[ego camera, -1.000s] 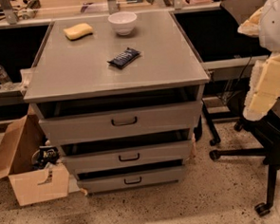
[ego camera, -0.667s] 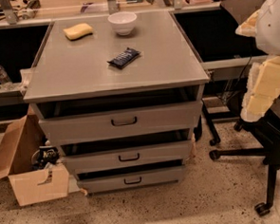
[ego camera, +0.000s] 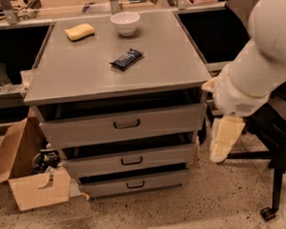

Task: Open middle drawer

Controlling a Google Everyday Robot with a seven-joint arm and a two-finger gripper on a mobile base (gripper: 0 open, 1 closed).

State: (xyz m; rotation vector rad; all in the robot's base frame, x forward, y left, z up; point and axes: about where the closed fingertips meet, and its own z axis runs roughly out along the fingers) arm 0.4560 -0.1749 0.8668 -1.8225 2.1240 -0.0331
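The middle drawer (ego camera: 160, 156) is a wide grey front with a small dark loop handle (ego camera: 132, 161), in the grey cabinet (ego camera: 82, 71). It sits below the taller top drawer (ego camera: 158, 123) and above the slim bottom drawer (ego camera: 161, 181). Its front lines up roughly with the other two, with a dark gap above it. My gripper (ego camera: 224, 139) is cream coloured and hangs from the white arm (ego camera: 257, 75) just right of the cabinet's right side. It is a little higher than the cabinet top and touches nothing.
On the cabinet top lie a white bowl (ego camera: 125, 22), a yellow sponge (ego camera: 79, 31) and a dark snack bar (ego camera: 126, 58). An open cardboard box (ego camera: 36, 188) stands on the floor at the left. A black chair base (ego camera: 276, 191) stands at the right.
The arm and gripper have swung left and down from the right edge of the view to just beside the cabinet's right side. The drawers have not moved.
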